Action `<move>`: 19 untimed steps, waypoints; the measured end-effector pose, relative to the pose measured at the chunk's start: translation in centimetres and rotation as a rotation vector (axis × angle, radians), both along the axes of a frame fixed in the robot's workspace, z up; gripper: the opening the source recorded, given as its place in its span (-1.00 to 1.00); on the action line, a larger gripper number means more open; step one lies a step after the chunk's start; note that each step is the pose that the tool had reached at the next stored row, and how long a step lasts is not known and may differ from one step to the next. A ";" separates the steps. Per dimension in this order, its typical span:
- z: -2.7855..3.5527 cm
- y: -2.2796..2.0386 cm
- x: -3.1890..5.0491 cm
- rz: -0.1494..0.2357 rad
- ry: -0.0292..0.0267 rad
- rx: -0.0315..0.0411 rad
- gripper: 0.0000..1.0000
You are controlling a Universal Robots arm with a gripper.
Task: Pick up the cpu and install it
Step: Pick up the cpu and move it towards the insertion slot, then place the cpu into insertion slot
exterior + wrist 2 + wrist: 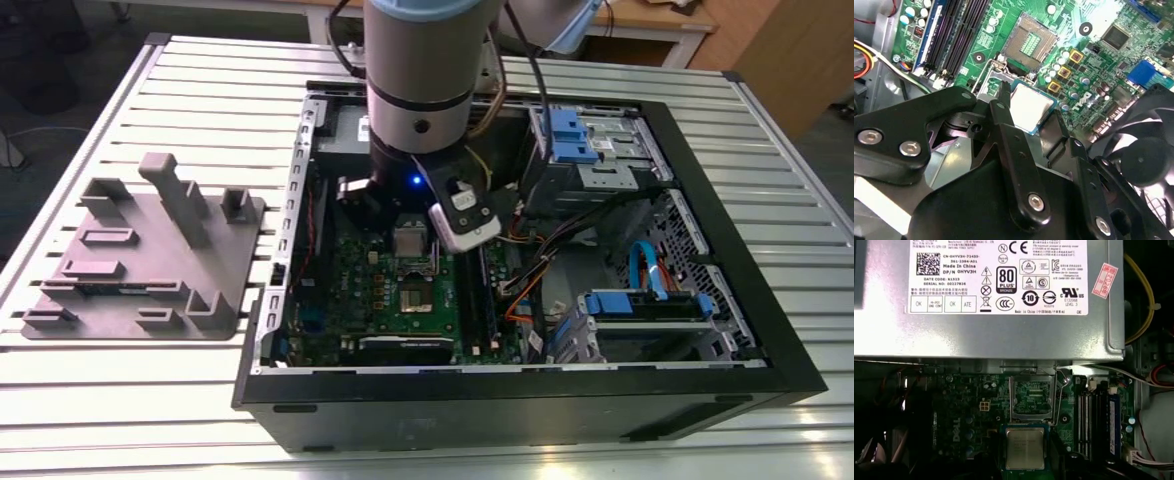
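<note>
Install step in hand: cpu gripped, held near the open socket.
The grey tray lies on the surface at the exterior view's left; the arm reaches into the case. In the second wrist view the jaws clamp the cpu, just short of the socket; seating likely calls for squaring it overhead, level.

Grey tray on slatted table, beside open PC case (mobo inside).

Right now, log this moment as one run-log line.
end effector: shut on cpu | cpu: held over motherboard, not in socket | socket: open, empty
</note>
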State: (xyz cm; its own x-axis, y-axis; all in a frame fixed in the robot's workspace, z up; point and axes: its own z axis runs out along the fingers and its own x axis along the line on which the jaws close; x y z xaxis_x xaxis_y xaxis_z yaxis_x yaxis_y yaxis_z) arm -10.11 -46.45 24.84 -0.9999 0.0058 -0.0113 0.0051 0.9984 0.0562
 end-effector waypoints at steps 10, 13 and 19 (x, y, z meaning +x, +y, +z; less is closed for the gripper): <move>-0.52 -0.22 0.74 0.000 0.0019 -0.0002 -0.06; -0.62 -0.36 0.79 0.000 0.0018 0.0001 -0.06; -0.42 -0.37 0.81 0.000 0.0019 -0.0002 -0.06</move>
State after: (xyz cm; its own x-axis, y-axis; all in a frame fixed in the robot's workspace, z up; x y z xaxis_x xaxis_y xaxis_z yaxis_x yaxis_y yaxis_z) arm -9.30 -46.82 24.42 -0.9999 0.0058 -0.0094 0.0053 0.9984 0.0560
